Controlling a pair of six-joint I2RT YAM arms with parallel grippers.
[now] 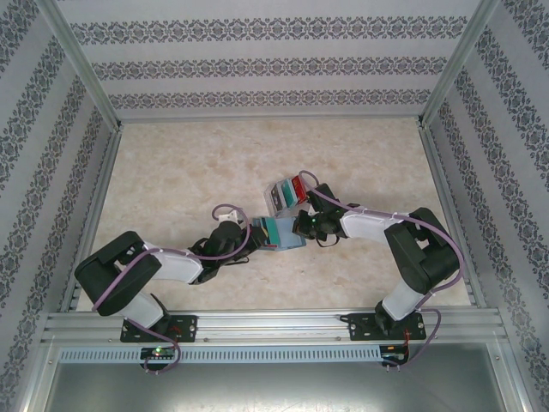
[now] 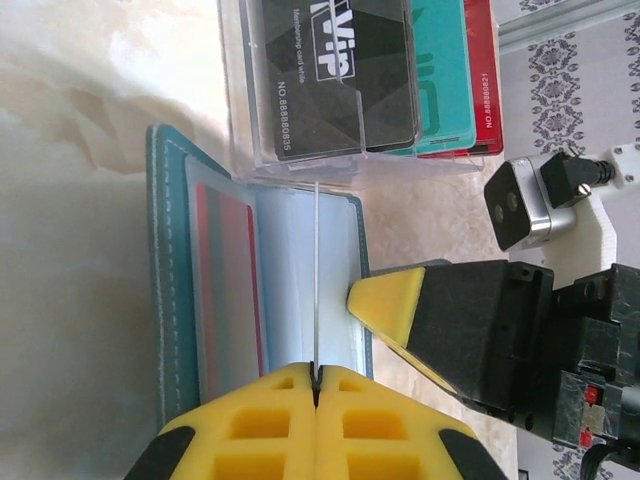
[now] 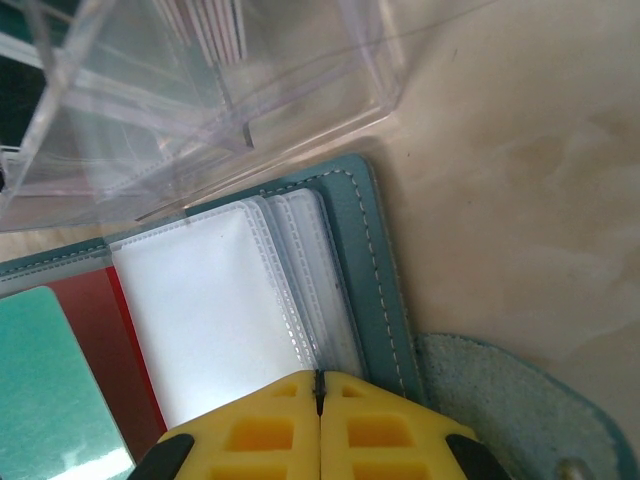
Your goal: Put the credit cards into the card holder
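Now left gripper (image 2: 315,395) is pinching a green card over the card holder (image 2: 165,260) lying open on the table (image 1: 171,154), red card (image 2: 228,290) sitting in a pocket alongside. Right gripper (image 3: 320,390) is resting closed at its sleeve edges, grip unclear; clear box (image 2: 300,165) standing just beyond.

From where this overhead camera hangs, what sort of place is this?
Probably a robot test booth, not a home or shop: a silver aluminium frame rail carries two black-and-white robot arms working at a teal-blue folding card holder, and grey patterned wall panels enclose a beige marble-look tabletop.
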